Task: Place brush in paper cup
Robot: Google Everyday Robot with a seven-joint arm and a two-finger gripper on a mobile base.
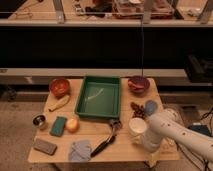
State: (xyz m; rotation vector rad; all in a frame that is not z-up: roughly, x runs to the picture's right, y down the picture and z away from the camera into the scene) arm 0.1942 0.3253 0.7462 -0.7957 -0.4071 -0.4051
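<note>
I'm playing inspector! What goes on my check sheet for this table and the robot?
Surface: wooden table, crowded.
Job's things: brush lying flat near the front edge; paper cup upright to its right, brush not in it yet.
Clutter: green tray, red bowl, dark red bowl, banana-like thing, metal cup, green sponge, cloth.
Grippers: hand low at the table's front right, beside the paper cup.
Cables: thin dark line above the dark red bowl, maybe a cable.
Surroundings: dark shelving behind.

High front view — gripper (148,144) lower-right
</note>
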